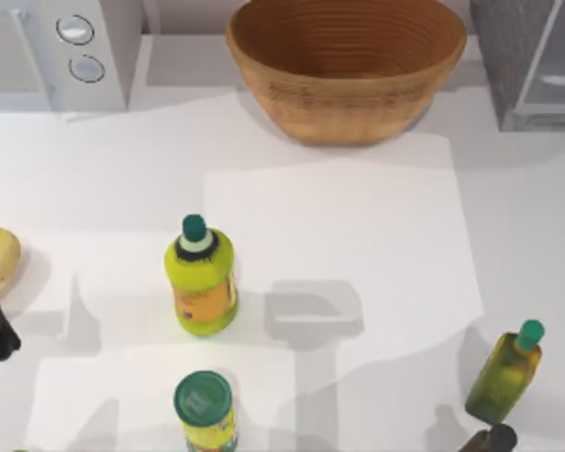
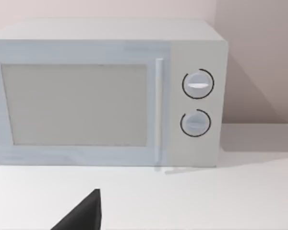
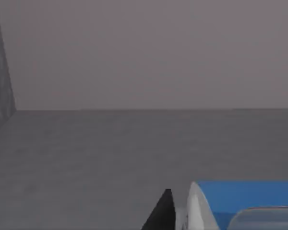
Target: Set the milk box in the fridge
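Right end effector (image 3: pixel 167 213) shows in its wrist view as a dark tip just beside the milk box (image 3: pixel 240 196). The box's blue top sits close under the camera, with a pale glassy edge at the corner. I cannot tell whether the end effector is grasping the box or has released it.

Ahead of the box I see a flat grey floor, a plain back wall and a speckled grey side wall. I judge this to be the inside of the fridge (image 1: pixel 514 56), which stands at the far right corner of the bench (image 1: pixel 358 226) in the top view. If so, the box lies directly in front of the end effector and faces inward, with open floor ahead of it. I cannot see whether its base touches that floor, so the coming move turns on the gap beneath the box.

Left end effector (image 2: pixel 84 215) is parked at the bench's left edge, facing the white appliance with two dials (image 2: pixel 197 103). I cannot tell its state either. The right arm is plainly the nearer one.
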